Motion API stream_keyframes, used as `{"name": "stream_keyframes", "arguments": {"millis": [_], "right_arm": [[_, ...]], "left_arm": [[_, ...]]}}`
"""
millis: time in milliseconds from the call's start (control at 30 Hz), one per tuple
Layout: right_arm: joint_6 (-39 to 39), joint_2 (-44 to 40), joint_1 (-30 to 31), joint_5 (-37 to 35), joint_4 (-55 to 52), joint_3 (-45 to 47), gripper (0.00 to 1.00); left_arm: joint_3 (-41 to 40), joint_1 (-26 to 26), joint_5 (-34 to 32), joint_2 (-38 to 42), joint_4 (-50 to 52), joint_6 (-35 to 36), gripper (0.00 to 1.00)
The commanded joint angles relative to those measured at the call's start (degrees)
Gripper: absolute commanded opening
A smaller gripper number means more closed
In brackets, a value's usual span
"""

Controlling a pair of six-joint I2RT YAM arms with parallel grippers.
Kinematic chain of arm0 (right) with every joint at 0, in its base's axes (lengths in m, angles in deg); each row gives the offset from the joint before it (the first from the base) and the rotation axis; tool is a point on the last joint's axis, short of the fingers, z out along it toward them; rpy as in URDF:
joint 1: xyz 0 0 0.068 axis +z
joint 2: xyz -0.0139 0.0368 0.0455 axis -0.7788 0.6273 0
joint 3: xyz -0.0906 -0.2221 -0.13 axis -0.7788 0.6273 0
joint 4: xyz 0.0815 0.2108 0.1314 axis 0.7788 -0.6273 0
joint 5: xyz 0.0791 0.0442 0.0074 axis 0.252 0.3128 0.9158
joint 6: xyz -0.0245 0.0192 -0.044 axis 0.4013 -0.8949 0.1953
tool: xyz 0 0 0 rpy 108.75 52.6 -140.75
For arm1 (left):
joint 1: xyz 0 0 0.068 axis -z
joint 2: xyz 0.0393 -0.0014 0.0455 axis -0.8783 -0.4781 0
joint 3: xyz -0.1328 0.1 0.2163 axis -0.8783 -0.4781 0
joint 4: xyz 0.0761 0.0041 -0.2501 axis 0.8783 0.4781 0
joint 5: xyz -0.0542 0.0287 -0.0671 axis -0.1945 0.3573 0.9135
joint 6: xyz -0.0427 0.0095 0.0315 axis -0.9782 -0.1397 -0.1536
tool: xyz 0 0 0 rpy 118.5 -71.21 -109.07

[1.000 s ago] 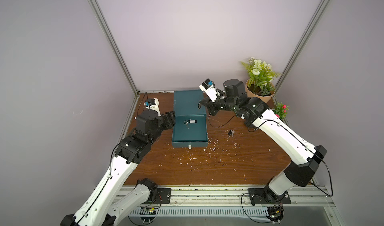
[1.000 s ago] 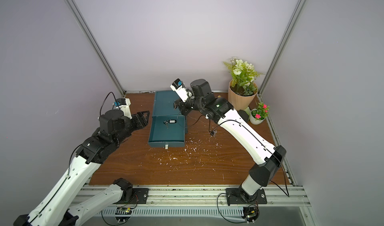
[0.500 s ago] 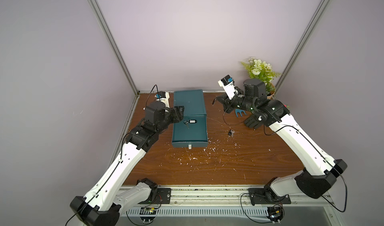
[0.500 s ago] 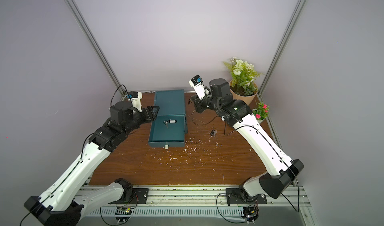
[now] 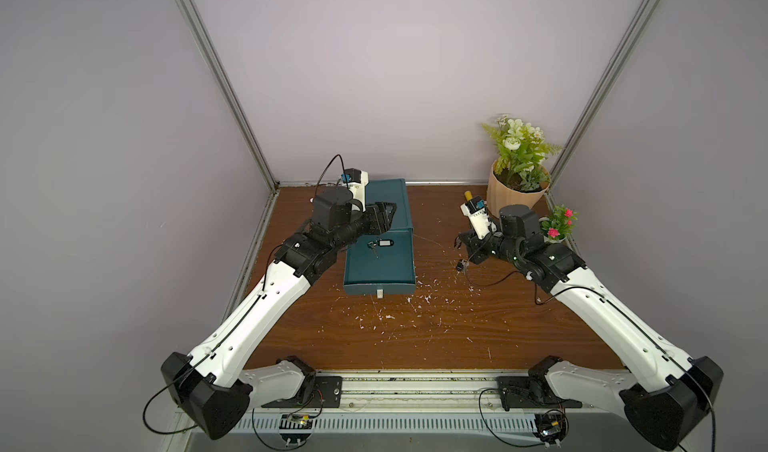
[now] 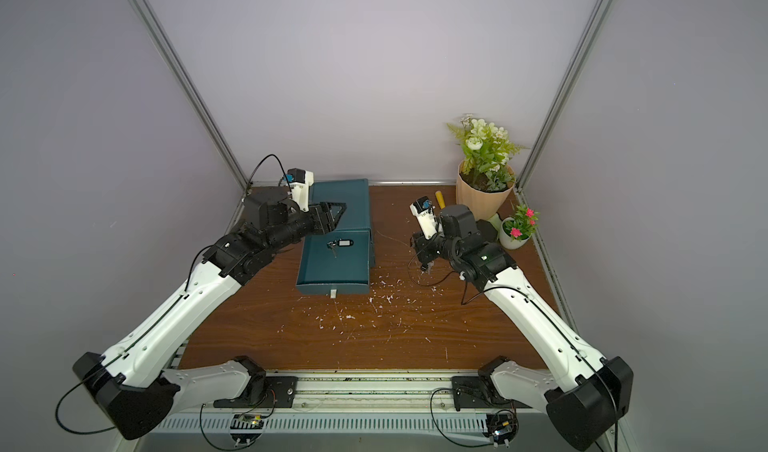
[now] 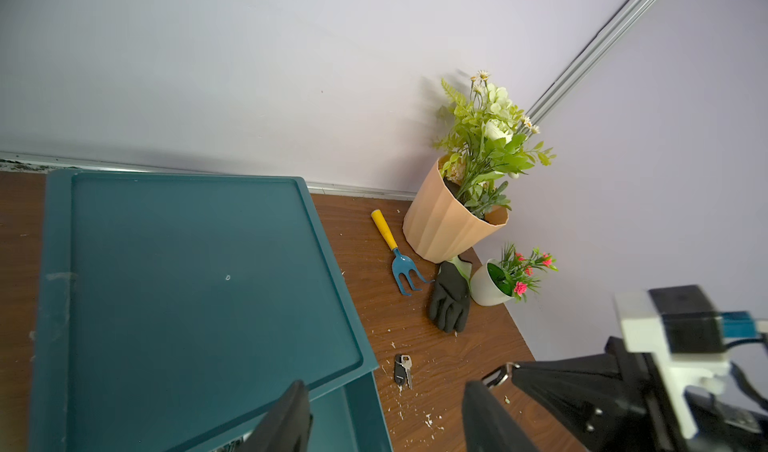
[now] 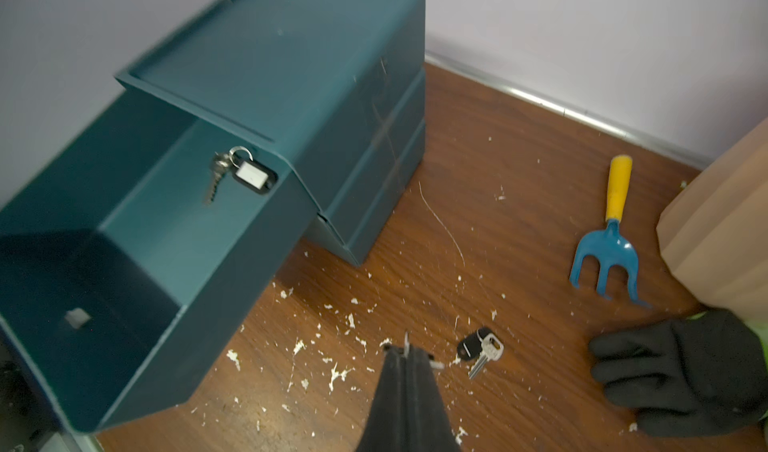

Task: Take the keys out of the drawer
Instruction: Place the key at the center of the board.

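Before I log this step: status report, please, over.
Left hand open at the teal cabinet. Right hand shut on a silver ring. Black-tagged key set lies in the open drawer, another key out on the table. Nothing blocks the drawer.

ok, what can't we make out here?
- Drawer rear: hidden under the cabinet top in every view; anything behind the tagged keys unknown.
- Right pincer tip, right wrist view: shut, but whether it pinches anything is too small to tell.
- Left pincer, left wrist view: mostly cut off by the frame edge.
- Glove, right wrist view: cut off by the frame edge.
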Motion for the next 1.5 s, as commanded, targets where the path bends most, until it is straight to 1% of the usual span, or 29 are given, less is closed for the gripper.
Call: {"name": "stream_keyframes", "arguments": {"millis": [0, 167, 333, 433, 567, 600, 700, 767, 933, 1200, 1367, 1467], "right_arm": [[-4.44, -0.13, -0.48, -2.04, 6.63, 4.76, 0.00], [-5.90, 4.13, -1.25, -5.30, 12.10, 10.56, 0.00], [-5.83, 9.34, -2.48, -5.82, 15.77, 12.28, 0.00], [-5.66, 12.58, -3.21, -5.74, 15.94, 11.61, 0.01], [-5.13, 16.65, -3.97, -6.00, 15.58, 10.40, 0.05], [-5.03, 17.43, -3.98, -6.15, 15.18, 9.99, 0.08], [-5.21, 19.22, -4.28, -7.44, 13.31, 7.47, 0.21], [-5.21, 19.24, -4.37, -7.84, 12.35, 5.59, 0.28], [-5.24, 17.58, -4.29, -7.47, 10.38, 1.21, 0.31], [-6.48, 11.86, -4.09, -5.13, 6.97, -4.89, 0.30], [-6.70, 8.45, -3.23, -3.94, 7.03, -8.52, 0.28], [-5.18, 7.47, -1.30, -3.85, 7.45, -11.51, 0.26]], "left_arm": [[2.20, 0.42, 3.23, -1.21, -0.78, -1.63, 0.61], [3.62, 0.43, 4.00, -2.44, 0.36, -2.23, 0.61], [4.61, 0.44, 4.85, -3.10, 2.26, -2.01, 0.61], [4.56, 0.42, 4.55, -2.74, 2.80, -1.88, 0.61], [4.65, 0.42, 3.67, -2.11, 3.42, -1.76, 0.62], [4.62, 0.42, 3.55, -1.96, 3.53, -1.74, 0.62], [4.54, 0.45, 3.03, -1.47, 4.10, -1.51, 0.63], [4.45, 0.42, 2.63, -1.01, 4.51, -1.36, 0.63], [3.32, 0.42, 1.45, 0.43, 4.74, -0.79, 0.64], [-0.12, -0.55, -0.26, 4.04, 4.41, 0.24, 0.66], [-3.09, -3.37, 0.36, 7.10, 3.60, 0.27, 0.66], [-5.18, -5.35, 0.08, 9.07, 3.70, 0.40, 0.66]]}}
